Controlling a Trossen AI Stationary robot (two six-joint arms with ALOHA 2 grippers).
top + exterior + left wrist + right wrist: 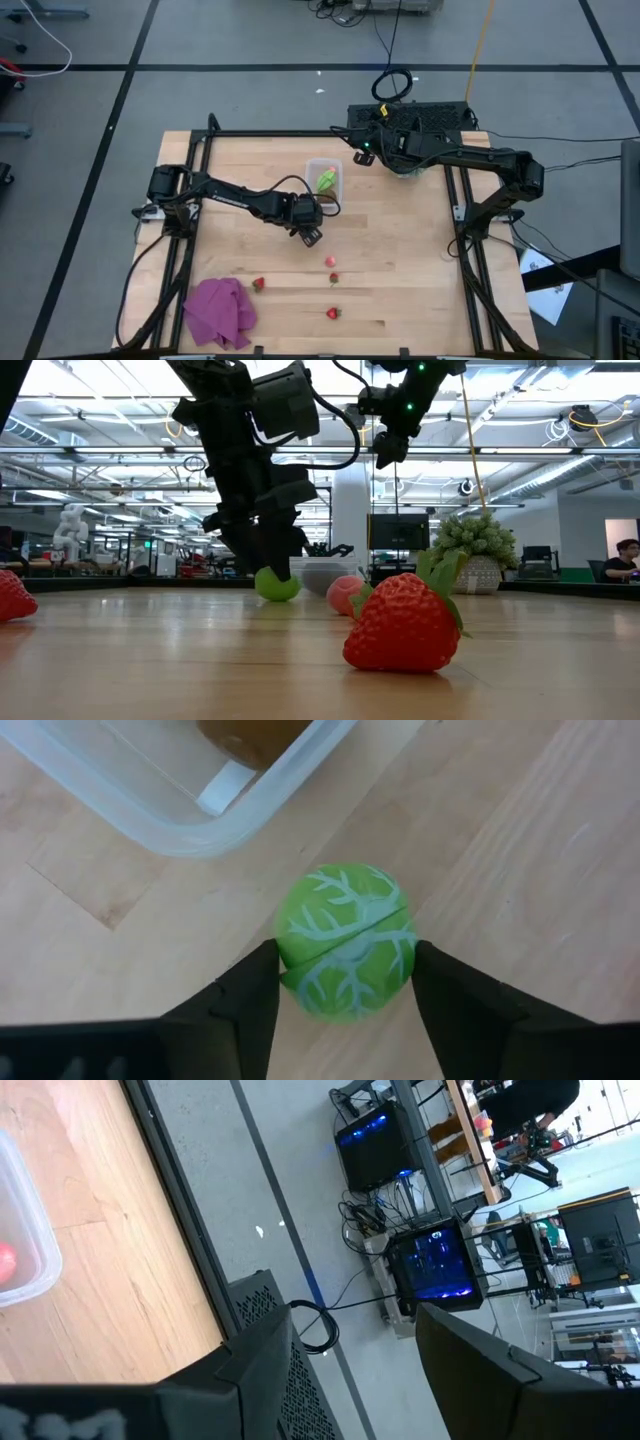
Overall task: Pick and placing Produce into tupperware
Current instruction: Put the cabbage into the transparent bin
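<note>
The left end effector [345, 995] is pinching the green ball [347, 942] on the bench [520, 870], just beside the tub [170, 815]. Round, it risks squirting out during lifting. Strawberries [332, 313] are lying well apart. The right end effector [350, 1370], hanging spread, is obstructing nothing.

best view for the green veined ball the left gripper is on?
Left wrist view: the green ball sits mid-frame between the left gripper's fingers. Low view shows it partly behind the arm. High view hides it; right wrist view misses it.
</note>
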